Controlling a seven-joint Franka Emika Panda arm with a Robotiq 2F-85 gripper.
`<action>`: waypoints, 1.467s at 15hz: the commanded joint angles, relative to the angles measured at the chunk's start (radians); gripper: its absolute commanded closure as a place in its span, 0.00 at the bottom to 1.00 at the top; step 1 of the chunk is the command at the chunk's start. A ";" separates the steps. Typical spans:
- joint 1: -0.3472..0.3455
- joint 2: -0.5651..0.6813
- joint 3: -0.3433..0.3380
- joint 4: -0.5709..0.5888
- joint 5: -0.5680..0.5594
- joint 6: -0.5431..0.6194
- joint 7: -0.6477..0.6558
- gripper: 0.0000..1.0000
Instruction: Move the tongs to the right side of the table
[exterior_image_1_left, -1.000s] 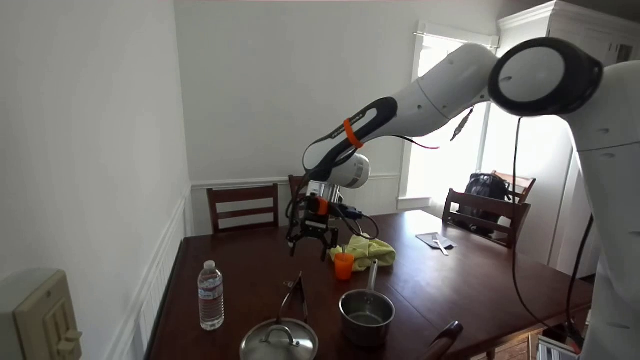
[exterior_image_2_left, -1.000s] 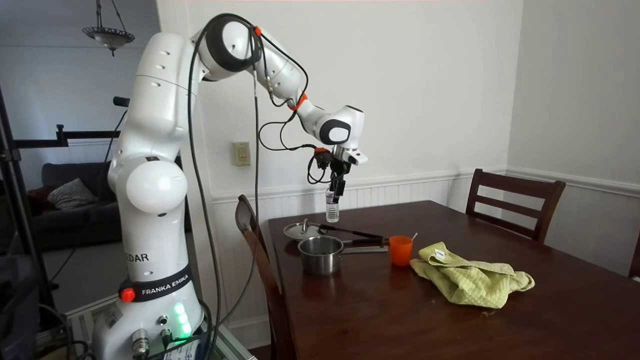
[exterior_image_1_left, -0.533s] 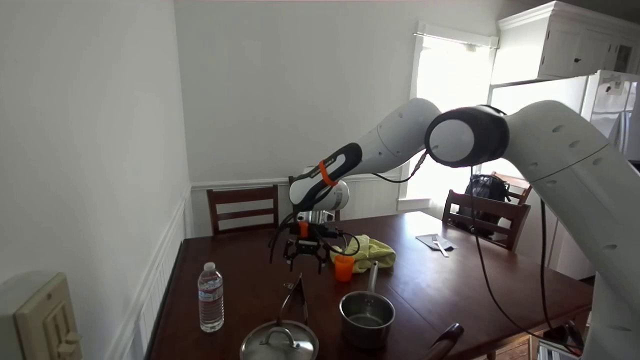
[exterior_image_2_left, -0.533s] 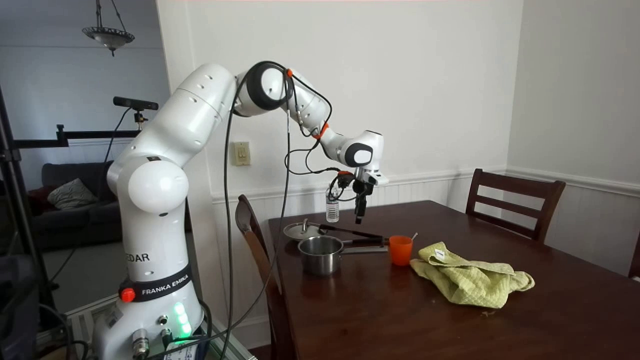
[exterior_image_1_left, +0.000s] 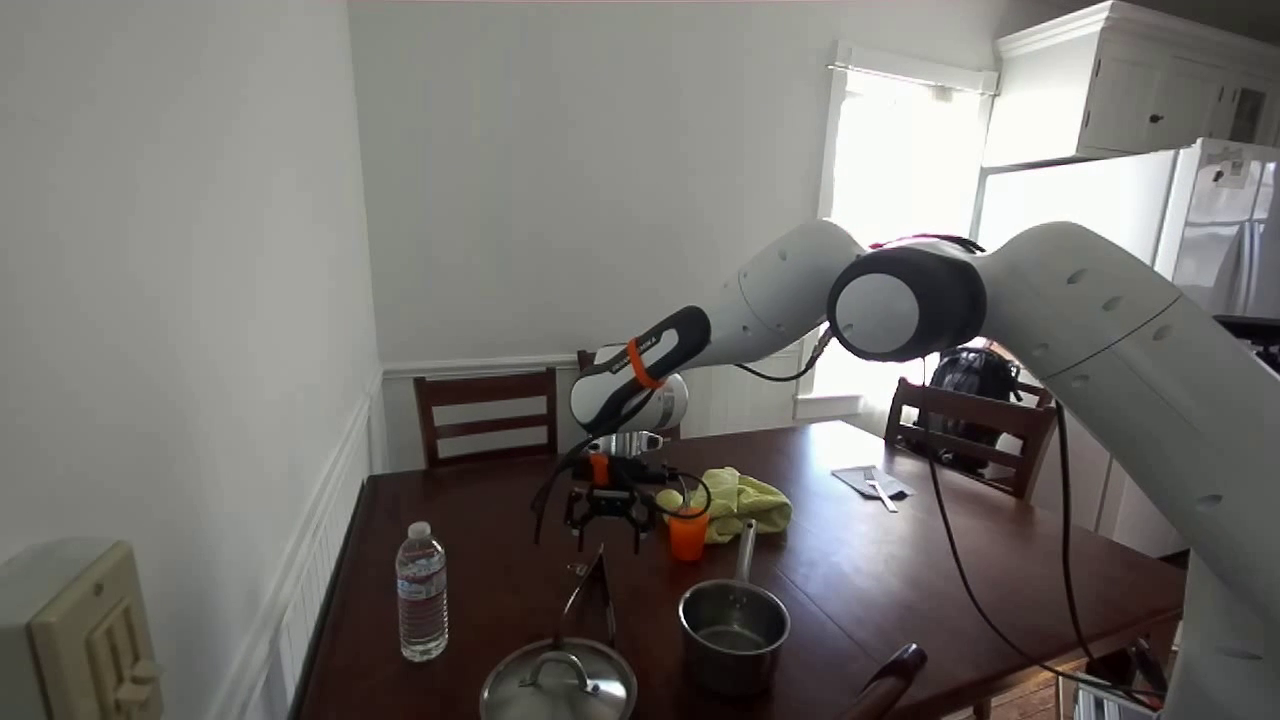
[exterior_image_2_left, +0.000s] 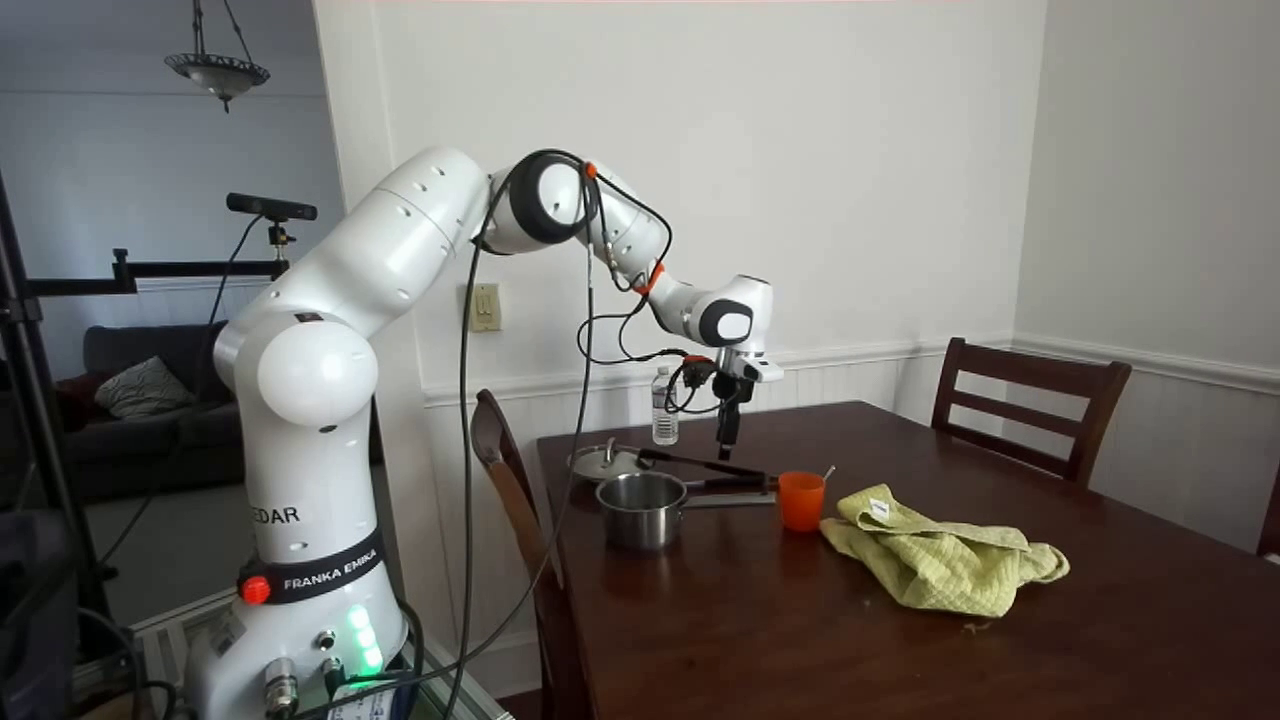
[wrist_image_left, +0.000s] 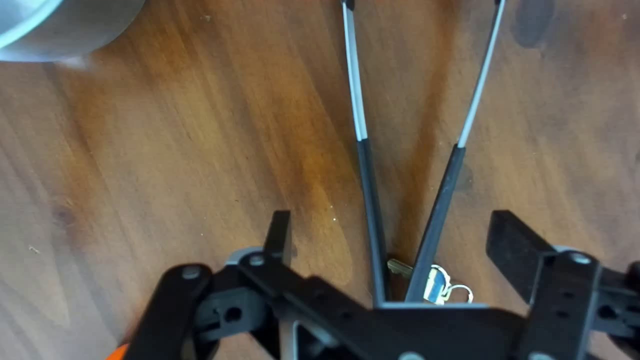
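Observation:
The tongs (exterior_image_1_left: 606, 585), a slim dark V, lie on the dark brown table (exterior_image_1_left: 900, 580) with their open end by the pot lid. In an exterior view, they also show behind the pot (exterior_image_2_left: 700, 463). My gripper (exterior_image_1_left: 608, 540) is above their joined end, also seen in an exterior view (exterior_image_2_left: 726, 450). In the wrist view, the gripper (wrist_image_left: 392, 222) is open and empty, its fingers on either side of the tongs (wrist_image_left: 371, 200), apart from them. The gripper body hides the joined end there. The table also shows in an exterior view (exterior_image_2_left: 760, 640).
A steel pot (exterior_image_1_left: 735, 640) and lid (exterior_image_1_left: 560, 690) stand near the tongs. An orange cup (exterior_image_1_left: 688, 535), a green cloth (exterior_image_1_left: 745, 503) and a water bottle (exterior_image_1_left: 422, 595) surround them. A key (wrist_image_left: 435, 287) lies by the tongs' joined end. A napkin (exterior_image_1_left: 855, 482) holds a fork.
The arm has reached out and lowered, bringing my gripper down over the tongs' joined end. Movement is small in the last half second. The gripper stays open; the tongs have not moved.

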 joint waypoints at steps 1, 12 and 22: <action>-0.024 0.051 0.027 -0.010 0.023 0.066 -0.036 0.00; -0.029 0.056 0.090 -0.091 0.092 0.368 -0.108 0.00; -0.055 0.052 0.112 -0.100 0.114 0.335 -0.164 0.00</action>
